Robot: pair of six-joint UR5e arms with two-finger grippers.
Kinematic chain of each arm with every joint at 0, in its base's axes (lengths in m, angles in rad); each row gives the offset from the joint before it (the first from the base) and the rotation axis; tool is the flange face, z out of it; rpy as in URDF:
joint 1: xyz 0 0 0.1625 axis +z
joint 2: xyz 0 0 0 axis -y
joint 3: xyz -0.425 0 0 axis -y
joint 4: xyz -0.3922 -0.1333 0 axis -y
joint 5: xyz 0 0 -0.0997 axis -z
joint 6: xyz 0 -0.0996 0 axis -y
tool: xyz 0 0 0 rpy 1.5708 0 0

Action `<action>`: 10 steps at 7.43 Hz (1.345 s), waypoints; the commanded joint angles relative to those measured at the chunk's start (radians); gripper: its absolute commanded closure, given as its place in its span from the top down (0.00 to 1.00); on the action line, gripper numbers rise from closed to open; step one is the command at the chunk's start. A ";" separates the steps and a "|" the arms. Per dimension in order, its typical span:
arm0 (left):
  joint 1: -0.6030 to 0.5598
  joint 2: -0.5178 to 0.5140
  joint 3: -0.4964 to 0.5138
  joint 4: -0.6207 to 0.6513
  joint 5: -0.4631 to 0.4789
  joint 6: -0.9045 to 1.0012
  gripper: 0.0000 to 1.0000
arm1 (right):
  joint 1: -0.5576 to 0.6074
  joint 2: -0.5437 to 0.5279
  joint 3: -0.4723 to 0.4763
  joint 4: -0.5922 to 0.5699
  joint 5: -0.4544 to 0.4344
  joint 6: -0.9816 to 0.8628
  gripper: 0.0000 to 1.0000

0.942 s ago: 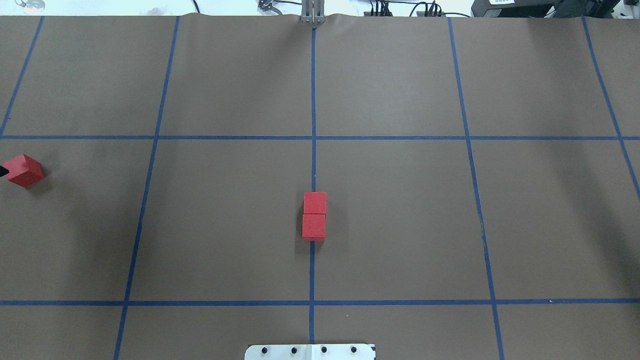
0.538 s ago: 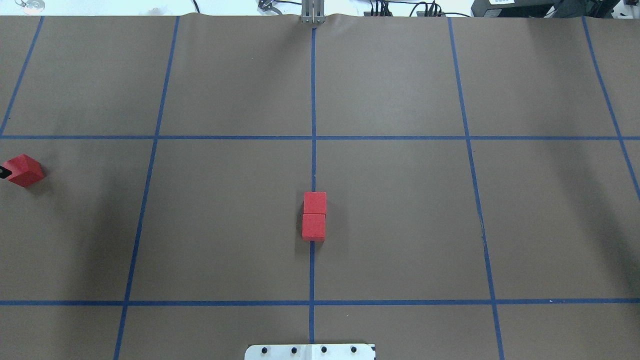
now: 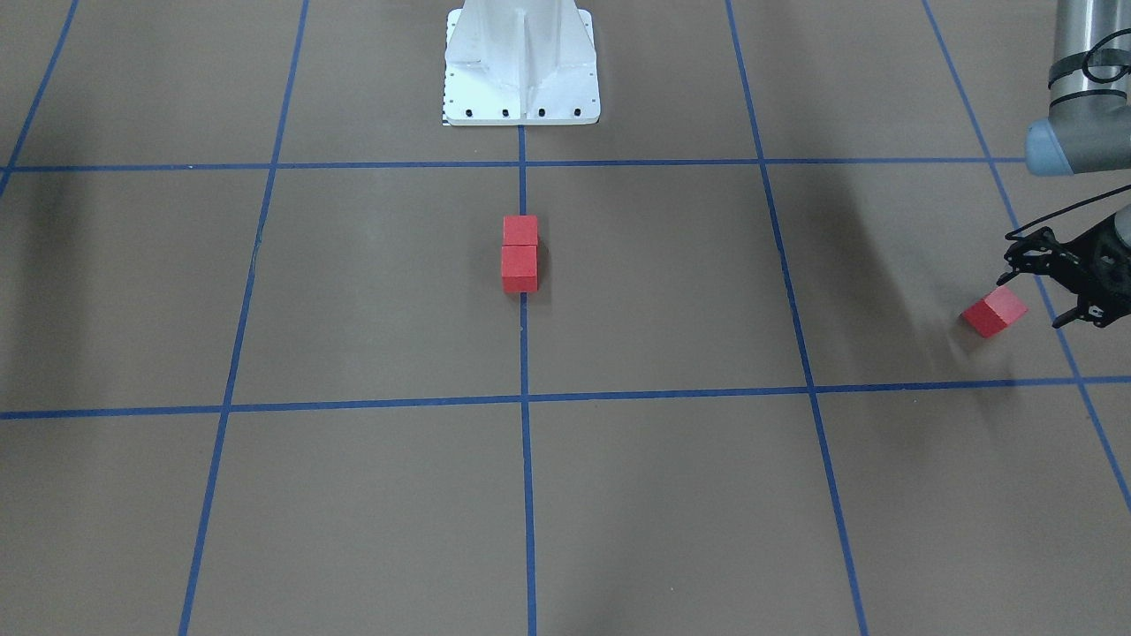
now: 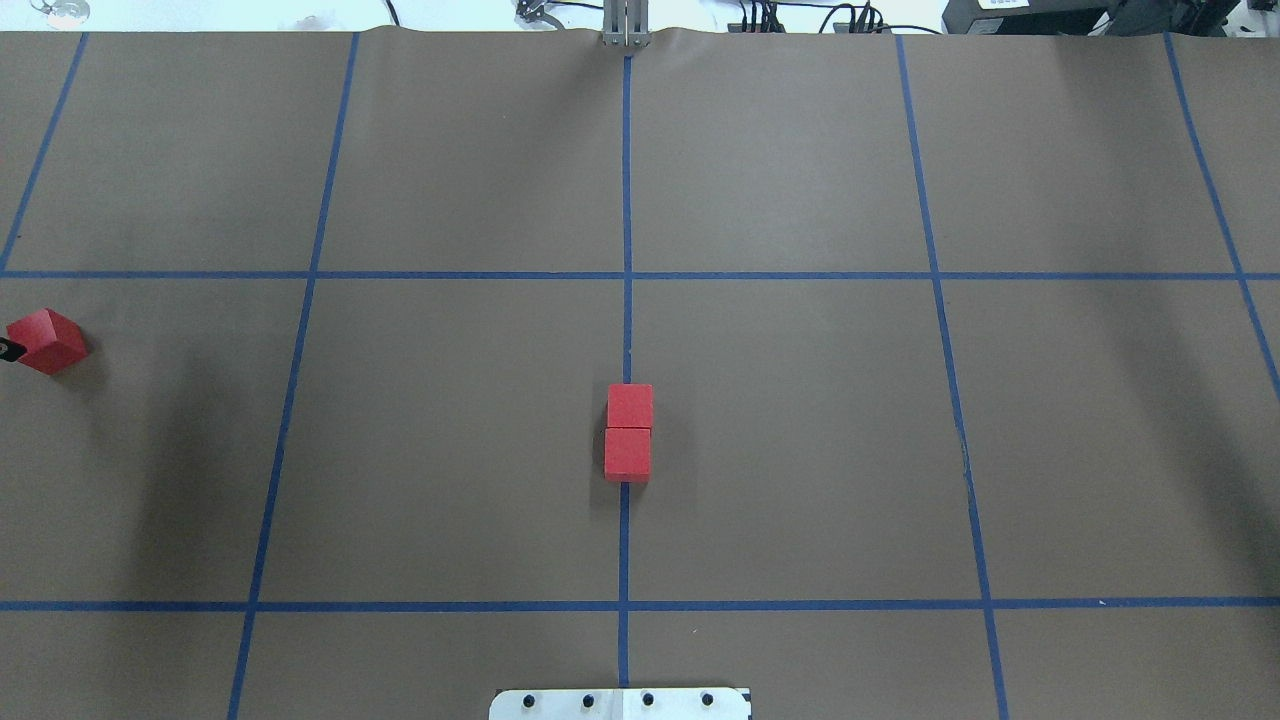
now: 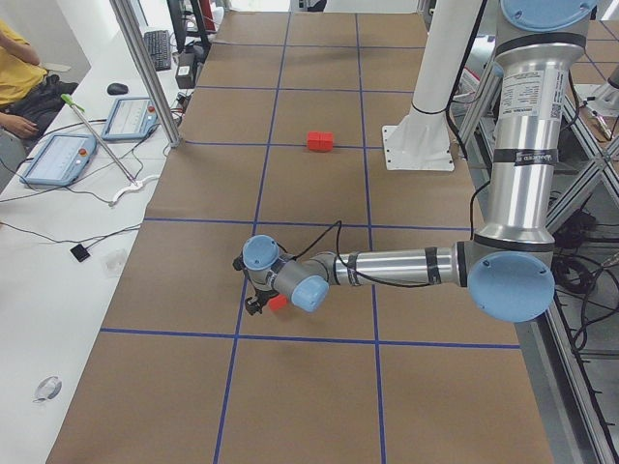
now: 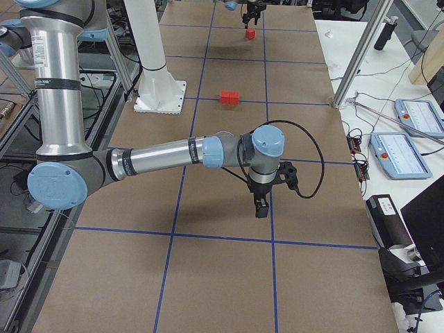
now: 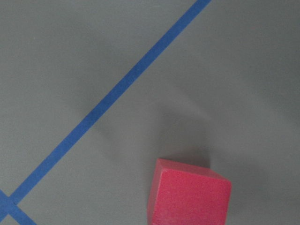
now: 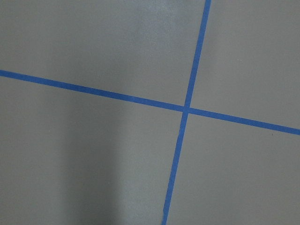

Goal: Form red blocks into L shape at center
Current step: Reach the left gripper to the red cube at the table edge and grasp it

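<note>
Two red blocks (image 4: 629, 406) (image 4: 627, 454) sit touching in a line on the centre tape line; they also show in the front view (image 3: 520, 255). The third red block (image 4: 48, 341) lies turned at an angle at the table's far left, also in the front view (image 3: 994, 311) and at the bottom of the left wrist view (image 7: 190, 194). My left gripper (image 3: 1036, 291) is open, low, right beside this block, which lies just past its fingertips. My right gripper (image 6: 262, 205) hovers over bare table on the right side; I cannot tell whether it is open.
The robot's white base plate (image 4: 620, 703) stands at the near middle edge. Blue tape lines (image 4: 627, 200) divide the brown table into squares. A side bench with tablets (image 5: 58, 159) and an aluminium post (image 5: 145, 68) border the far side.
The black fingertip at the overhead view's left edge has shifted slightly beside the lone block. The blocks have not visibly moved.
</note>
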 commanded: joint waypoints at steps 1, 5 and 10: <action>0.014 -0.002 -0.007 -0.016 0.018 -0.003 0.99 | 0.000 0.000 0.000 0.000 0.000 0.001 1.00; 0.068 0.000 -0.006 -0.052 0.055 -0.001 0.99 | 0.000 0.000 -0.002 0.000 0.002 0.001 1.00; 0.106 0.027 0.002 -0.050 0.081 -0.001 0.90 | 0.000 0.000 0.000 0.000 0.002 0.001 1.00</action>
